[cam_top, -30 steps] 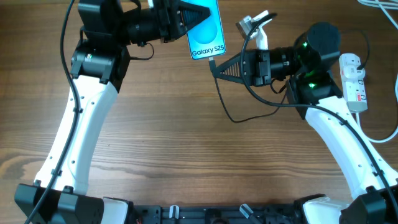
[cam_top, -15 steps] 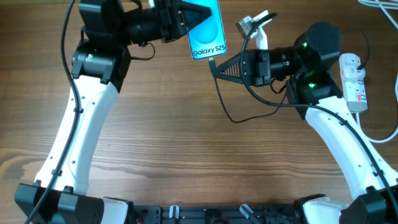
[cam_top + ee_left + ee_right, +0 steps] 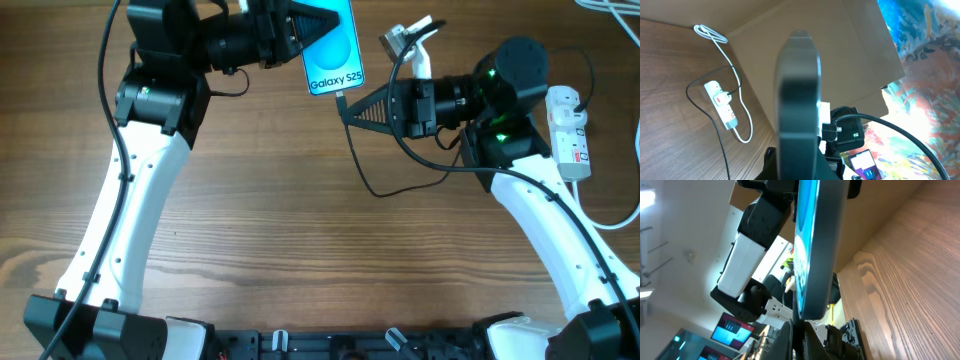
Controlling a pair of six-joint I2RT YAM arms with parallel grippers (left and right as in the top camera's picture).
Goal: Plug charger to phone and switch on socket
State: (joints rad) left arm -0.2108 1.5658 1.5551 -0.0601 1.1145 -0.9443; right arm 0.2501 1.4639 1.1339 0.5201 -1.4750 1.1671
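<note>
We look down on a brown wood-grain table (image 3: 300,250), with both white arms reaching from the near edge toward the far side. In the wrist views a tan board stands behind the table, and beyond it are bright screens and other equipment.

The left gripper (image 3: 298,32) sits at the far edge of the table with its fingers closed on the phone (image 3: 335,50). It holds the phone by the upper part, clear of the wood. The cyan screen faces up toward the overhead camera, and the end with the dark "Galaxy S25" text points toward the near side. From the left wrist all we see of the phone is its dark, blurred edge.

The right gripper (image 3: 347,108) comes in from the right, and its tapered tip meets the phone's lower edge. Its fingers are pinched together on the connector end of the charger (image 3: 375,194). The thin black cable drops from that tip, curves across the wood and runs back under the right arm. In the right wrist view the closed fingers sit just below the phone's bottom end. We cannot tell whether the connector is seated in the port.

The socket (image 3: 568,130) lies flat on the table at the far right, beyond the right arm and well apart from the phone. Its white cord (image 3: 711,35) trails away behind it.
</note>
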